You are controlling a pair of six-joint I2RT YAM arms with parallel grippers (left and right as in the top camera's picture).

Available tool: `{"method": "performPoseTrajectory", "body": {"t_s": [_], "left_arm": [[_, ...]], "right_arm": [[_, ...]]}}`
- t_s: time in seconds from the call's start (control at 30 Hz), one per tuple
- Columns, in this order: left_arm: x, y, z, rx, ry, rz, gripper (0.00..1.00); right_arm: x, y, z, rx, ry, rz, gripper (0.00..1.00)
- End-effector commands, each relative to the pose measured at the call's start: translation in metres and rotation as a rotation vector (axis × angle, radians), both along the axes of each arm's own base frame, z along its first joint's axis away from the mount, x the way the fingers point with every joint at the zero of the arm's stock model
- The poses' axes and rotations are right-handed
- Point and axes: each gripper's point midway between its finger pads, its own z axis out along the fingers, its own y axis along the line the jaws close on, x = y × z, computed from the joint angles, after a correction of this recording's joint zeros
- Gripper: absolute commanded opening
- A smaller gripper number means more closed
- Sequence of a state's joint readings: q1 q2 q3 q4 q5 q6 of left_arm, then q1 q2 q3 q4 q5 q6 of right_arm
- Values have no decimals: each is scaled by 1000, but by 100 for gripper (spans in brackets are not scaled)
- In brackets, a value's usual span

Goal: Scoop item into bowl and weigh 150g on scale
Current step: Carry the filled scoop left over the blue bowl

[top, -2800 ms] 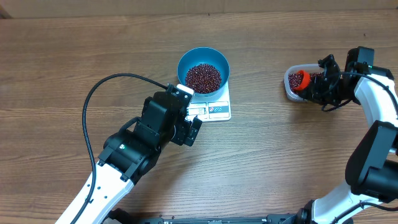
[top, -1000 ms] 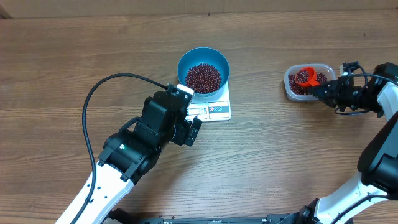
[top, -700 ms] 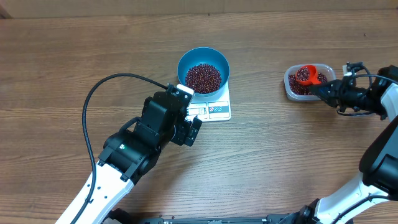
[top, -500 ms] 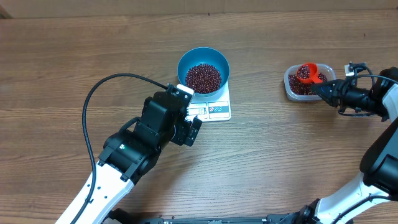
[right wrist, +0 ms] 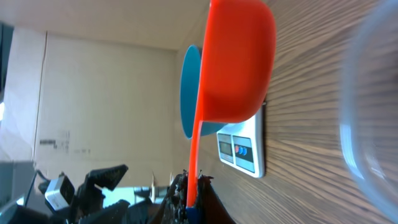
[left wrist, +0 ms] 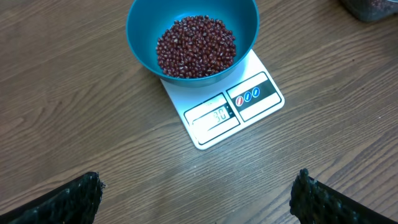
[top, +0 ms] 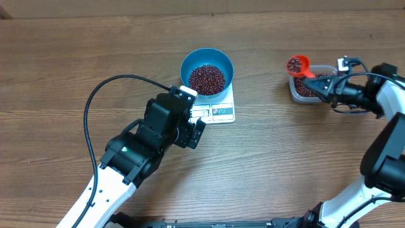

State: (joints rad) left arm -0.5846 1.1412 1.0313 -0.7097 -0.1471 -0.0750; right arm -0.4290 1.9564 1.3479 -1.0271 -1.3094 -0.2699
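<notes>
The blue bowl stands on the white scale, half filled with dark red-brown beans. In the left wrist view the bowl, its beans and the scale lie ahead of my left gripper, which is wide open and holds nothing. Seen from overhead, the left gripper hovers at the scale's near-left corner. My right gripper is shut on the handle of a red scoop, which carries beans above the left edge of a clear tub. In the right wrist view the scoop is seen from the side, with the right gripper pinching its handle.
The clear tub holds more beans and sits right of the scale. A black cable loops over the table left of my left arm. The right wrist view also catches the bowl, the scale and the tub's rim.
My right gripper has lifted the loaded scoop out of the tub and now holds it above the tub's far-left corner. The left arm has not moved.
</notes>
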Motion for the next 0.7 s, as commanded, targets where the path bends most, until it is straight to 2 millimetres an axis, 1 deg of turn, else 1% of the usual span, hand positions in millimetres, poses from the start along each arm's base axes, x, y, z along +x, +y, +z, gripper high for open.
{"method": "performPoseTrajectory", "body": {"t_s": [0.0, 0.3, 0.67], "left_arm": [[2, 2, -1, 4, -2, 12, 100], [2, 2, -1, 4, -2, 12, 100], [2, 2, -1, 4, -2, 12, 100]], "right_arm": [[3, 21, 7, 34, -39, 52, 4], [9, 64, 8, 38, -37, 147, 4], [16, 125, 17, 67, -56, 273, 4]]}}
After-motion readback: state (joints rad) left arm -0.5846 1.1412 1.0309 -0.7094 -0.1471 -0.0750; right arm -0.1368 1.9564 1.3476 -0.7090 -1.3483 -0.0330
